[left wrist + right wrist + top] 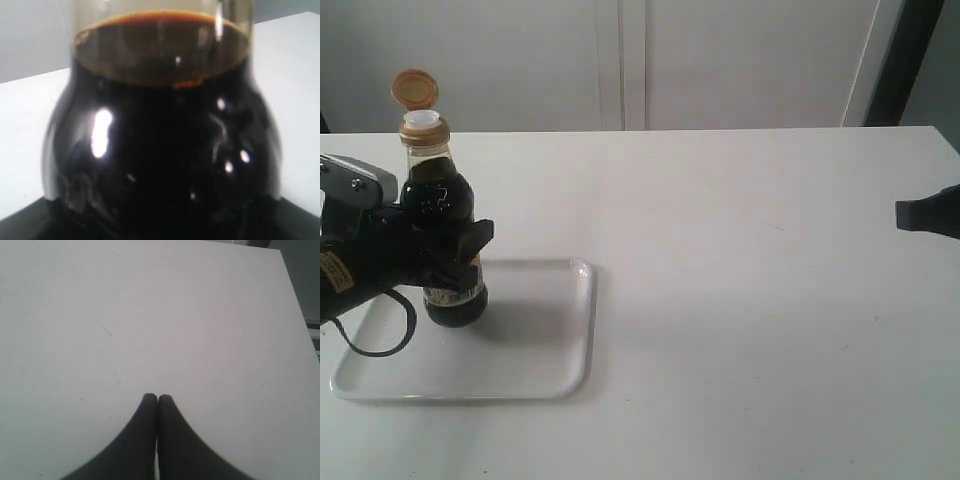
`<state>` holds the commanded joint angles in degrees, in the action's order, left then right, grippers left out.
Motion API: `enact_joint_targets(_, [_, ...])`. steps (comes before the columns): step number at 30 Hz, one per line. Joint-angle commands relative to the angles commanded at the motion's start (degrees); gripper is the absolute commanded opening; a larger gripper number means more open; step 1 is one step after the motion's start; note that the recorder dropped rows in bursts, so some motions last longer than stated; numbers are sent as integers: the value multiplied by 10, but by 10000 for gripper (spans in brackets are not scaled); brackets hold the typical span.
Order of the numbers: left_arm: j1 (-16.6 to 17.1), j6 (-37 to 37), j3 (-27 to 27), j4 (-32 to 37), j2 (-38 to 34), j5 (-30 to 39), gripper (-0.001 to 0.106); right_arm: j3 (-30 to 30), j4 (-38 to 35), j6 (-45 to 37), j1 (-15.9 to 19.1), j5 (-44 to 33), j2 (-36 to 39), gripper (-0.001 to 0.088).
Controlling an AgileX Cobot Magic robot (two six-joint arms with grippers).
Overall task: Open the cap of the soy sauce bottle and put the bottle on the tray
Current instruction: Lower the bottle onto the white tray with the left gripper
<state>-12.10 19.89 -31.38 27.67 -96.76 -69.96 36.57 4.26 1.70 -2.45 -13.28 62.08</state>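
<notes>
The soy sauce bottle [442, 215] stands upright on the white tray [550, 350] at the left of the exterior view. Its copper-orange cap [414, 89] is flipped back on its hinge, baring the white spout [422, 121]. My left gripper [450, 255] is shut on the bottle's body, with black fingers [470, 240] wrapping its front. In the left wrist view the dark bottle [160, 145] fills the frame and hides the fingertips. My right gripper [158, 399] is shut with nothing in it, hovering over bare table; its tip [925, 215] shows at the exterior view's right edge.
The white table [750, 300] spreads between the tray and the right arm. A pale wall with panel seams [632, 60] runs behind the table's far edge. A black cable [380, 335] loops from the left arm over the tray.
</notes>
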Motion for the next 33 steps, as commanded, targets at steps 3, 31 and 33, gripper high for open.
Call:
enact_joint_targets(3, [0,3,-2,5,-14,0,0,0,0,0,0,0,0,0])
enact_joint_targets(31, [0,13,52,49,-23,0,510,0,0,0,0,0,0,0])
enact_joint_targets(33, [0,13,53,51,-23,0,616,0,0,0,0,0,0,0])
